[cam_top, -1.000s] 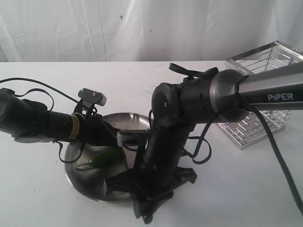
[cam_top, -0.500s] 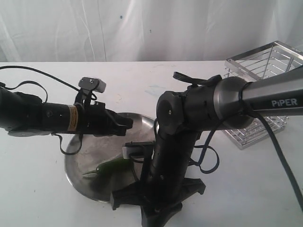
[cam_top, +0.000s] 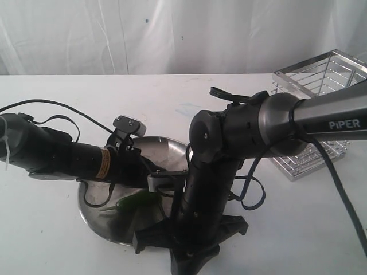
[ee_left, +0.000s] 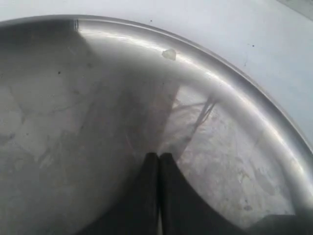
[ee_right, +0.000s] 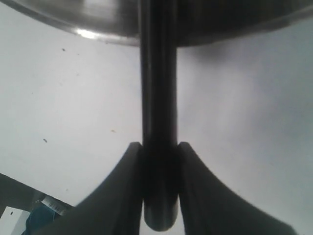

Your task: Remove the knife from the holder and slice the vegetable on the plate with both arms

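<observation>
Round shallow brushed-steel plate (cam_top: 143, 150) with raised rim sits on the white worktop (cam_top: 46, 240), lower centre in the exterior view; small glossy green chili pepper (cam_top: 131, 201) lies on the plate's inner floor, partly hidden behind the arms. Left gripper (ee_left: 158, 159), on the slimmer black arm with the yellow label band (cam_top: 80, 160), reaches in over the plate; left wrist view shows its jaws pressed together with nothing between them, tips just above the scuffed plate floor, pepper not in that view. Right gripper (ee_right: 159, 152), on the thick black arm with bulky round joints (cam_top: 229, 134), hangs at the plate's near edge; jaws clamped on the handle of the small all-black kitchen knife (ee_right: 158, 88), which runs straight out from the jaws toward and past the plate rim (ee_right: 98, 27). Blade tip not visible, contact with the pepper cannot be told. Tall rectangular chrome-wire holder (cam_top: 321, 74) stands on the worktop at far right, well apart from the plate, behind the right arm
</observation>
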You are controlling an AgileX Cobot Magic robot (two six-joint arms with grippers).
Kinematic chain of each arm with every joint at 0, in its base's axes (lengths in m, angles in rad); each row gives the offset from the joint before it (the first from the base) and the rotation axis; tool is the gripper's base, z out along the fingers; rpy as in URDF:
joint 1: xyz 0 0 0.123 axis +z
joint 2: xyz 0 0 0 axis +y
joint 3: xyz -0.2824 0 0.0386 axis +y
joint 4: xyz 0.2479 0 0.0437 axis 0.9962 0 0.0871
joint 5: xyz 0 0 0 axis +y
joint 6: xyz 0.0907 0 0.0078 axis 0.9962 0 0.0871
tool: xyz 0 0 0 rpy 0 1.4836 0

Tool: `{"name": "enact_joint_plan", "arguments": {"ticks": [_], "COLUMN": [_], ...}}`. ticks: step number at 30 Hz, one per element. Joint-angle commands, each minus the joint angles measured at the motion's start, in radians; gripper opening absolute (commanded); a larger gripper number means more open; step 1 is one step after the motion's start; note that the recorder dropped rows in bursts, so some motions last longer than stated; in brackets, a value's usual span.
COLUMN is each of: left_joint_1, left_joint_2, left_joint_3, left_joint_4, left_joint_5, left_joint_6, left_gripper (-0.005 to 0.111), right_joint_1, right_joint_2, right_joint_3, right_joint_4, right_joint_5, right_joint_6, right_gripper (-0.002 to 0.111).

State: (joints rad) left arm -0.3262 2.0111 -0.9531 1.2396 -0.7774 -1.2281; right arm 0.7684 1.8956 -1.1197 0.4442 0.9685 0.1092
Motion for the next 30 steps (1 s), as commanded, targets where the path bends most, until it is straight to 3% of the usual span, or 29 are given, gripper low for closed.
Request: {"name": "enact_joint_plan", "arguments": {"ticks": [1,13,23,30], "left_joint_1": [0.000,0.000,0.000,0.014], "left_joint_2": [0.006,0.044,0.104,0.088], "left_joint_3": [0.003,0.067,0.091,0.091], "left_joint_4": [-0.027,0.028,0.033,0.017], "left_joint_5": [-0.038,0.263,0.285,0.203], "left_joint_6": [0.018,0.105,0.105,0.105], "left_gripper": [0.000,0.000,0.000,0.000], "right_joint_1": [-0.001,-0.001,-0.001,-0.001], "right_joint_2": [-0.012,-0.012,-0.012,-0.014], "right_joint_3": [0.005,0.005,0.005,0.005], "right_joint_4": [0.006,0.010,0.023,0.029], "right_joint_5": [-0.008,0.007,0.136,0.130], "right_joint_6": [-0.011,-0.011,-0.011,-0.017], "right_gripper": [0.000,0.000,0.000,0.000]}}
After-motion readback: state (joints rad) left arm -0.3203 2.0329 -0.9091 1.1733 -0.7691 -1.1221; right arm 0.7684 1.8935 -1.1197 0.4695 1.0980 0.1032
